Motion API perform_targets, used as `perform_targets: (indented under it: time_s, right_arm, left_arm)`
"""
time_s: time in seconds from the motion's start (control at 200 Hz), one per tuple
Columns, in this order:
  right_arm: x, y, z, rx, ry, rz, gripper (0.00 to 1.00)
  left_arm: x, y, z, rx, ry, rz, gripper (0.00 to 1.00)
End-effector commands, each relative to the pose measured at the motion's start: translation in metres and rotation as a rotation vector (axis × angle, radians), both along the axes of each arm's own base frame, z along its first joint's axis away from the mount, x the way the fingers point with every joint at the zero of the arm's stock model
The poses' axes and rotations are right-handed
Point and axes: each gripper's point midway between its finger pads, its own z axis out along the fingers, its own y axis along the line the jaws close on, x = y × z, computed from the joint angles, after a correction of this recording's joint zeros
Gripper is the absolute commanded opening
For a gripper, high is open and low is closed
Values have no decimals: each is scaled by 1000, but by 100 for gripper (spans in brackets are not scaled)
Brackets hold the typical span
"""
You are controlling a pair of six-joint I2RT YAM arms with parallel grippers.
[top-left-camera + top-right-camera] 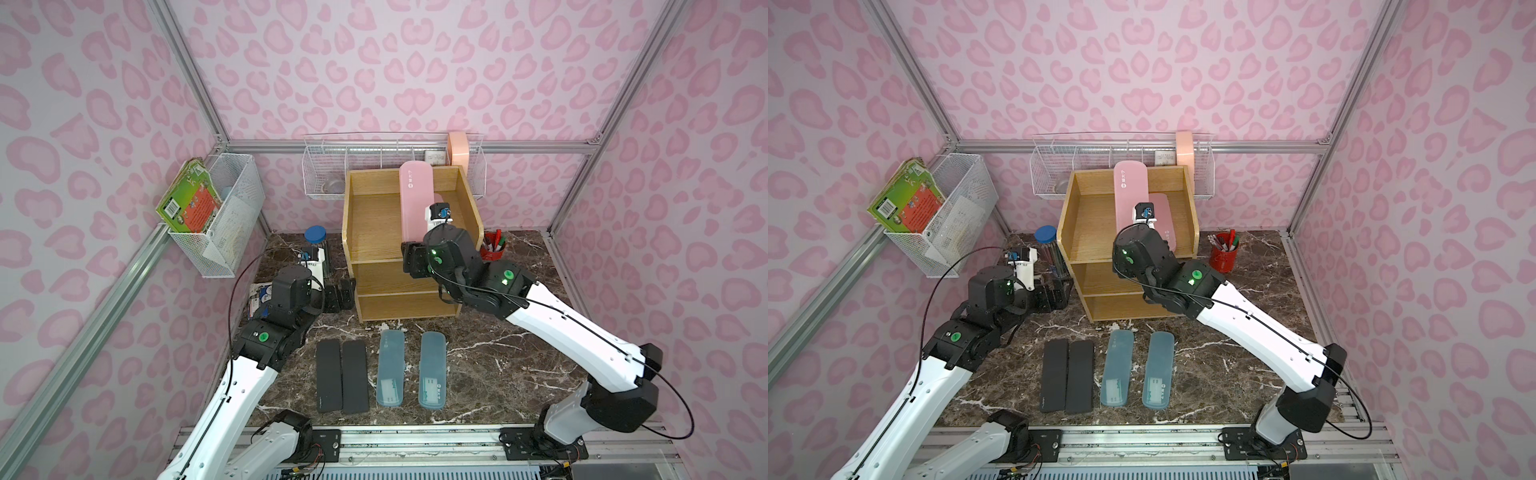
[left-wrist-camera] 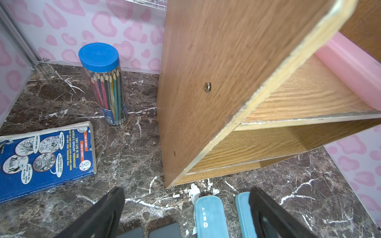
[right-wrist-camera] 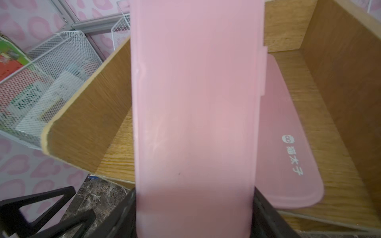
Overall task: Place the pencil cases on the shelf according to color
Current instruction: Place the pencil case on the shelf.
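Shelf point(image 1: 374, 216) top tier holds one pink case point(image 3: 288, 144) by its right rim, second pink case point(image 1: 413, 199) pinched in right gripper point(image 3: 194, 214) over that tier; black pair point(image 1: 328, 376), teal pair point(image 1: 390, 370) unplaced near tabletop point(image 1: 498, 365) front edge.

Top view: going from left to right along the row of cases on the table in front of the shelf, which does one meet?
Left black case → right black case → left teal case → right teal case.

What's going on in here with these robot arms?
The right gripper holds a pink pencil case over the top tier of the shelf, where another pink case already lies. The left gripper hovers beside the shelf, jaws open, empty. Two black cases and two teal cases are on the table, not yet shelved.
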Motion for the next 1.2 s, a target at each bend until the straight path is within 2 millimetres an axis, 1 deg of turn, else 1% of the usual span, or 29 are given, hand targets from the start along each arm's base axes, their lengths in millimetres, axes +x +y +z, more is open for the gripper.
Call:
perform_targets:
  time_s: [0.0,0.125,0.27,0.34,0.4,0.435,0.485,0.585,0.645,0.74,0.83,0.92,0.995,1.035,1.095,1.155,1.165,1.195]
  right_arm:
    - [8,4,-13,-10,43,-16,59]
    - [16,18,-22,-13,66,-3,60]
    - [21,35,-29,-3,83,25,63]
    - [25,40,-35,-4,104,24,71]
    - [27,44,-36,-4,115,23,79]
    - [28,45,-37,-5,118,17,82]
    - [29,46,-35,-3,120,16,86]
    - [28,48,-25,21,110,25,90]
    - [26,49,-17,35,97,44,92]
    - [20,52,-1,67,70,78,93]
    - [14,49,14,75,35,86,93]
    - [5,40,27,66,5,80,92]
    - [-8,32,35,35,-29,78,93]
    - [-17,26,37,10,-47,69,95]
    - [-30,11,35,-27,-68,33,100]
    - [-43,-5,23,-53,-70,4,100]
    - [-44,-7,18,-61,-64,3,100]
    - [-51,-16,11,-55,-56,0,100]
  left_arm:
    - [1,-4,0,-12,-4,-18,99]
    - [1,-14,-2,-28,10,-71,99]
    - [3,-20,-6,-37,31,-94,99]
    - [3,-20,-6,-39,33,-98,99]
    - [3,-20,-6,-37,34,-97,99]
    - [2,-20,-6,-35,32,-98,99]
    - [2,-20,-7,-31,32,-98,99]
    - [2,-20,-7,-28,34,-102,99]
    - [1,-20,-8,-25,39,-103,99]
    - [1,-20,-8,-27,37,-101,99]
    - [2,-19,-11,-23,43,-99,99]
    - [2,-18,-11,-16,45,-95,99]
    - [2,-17,-11,-12,47,-89,99]
    - [1,-16,-11,-12,45,-87,99]
    - [0,-16,-11,-16,44,-86,99]
    - [1,-17,-12,-18,41,-87,99]
    - [1,-16,-12,-19,41,-84,99]
    - [2,-16,-14,-18,43,-82,99]
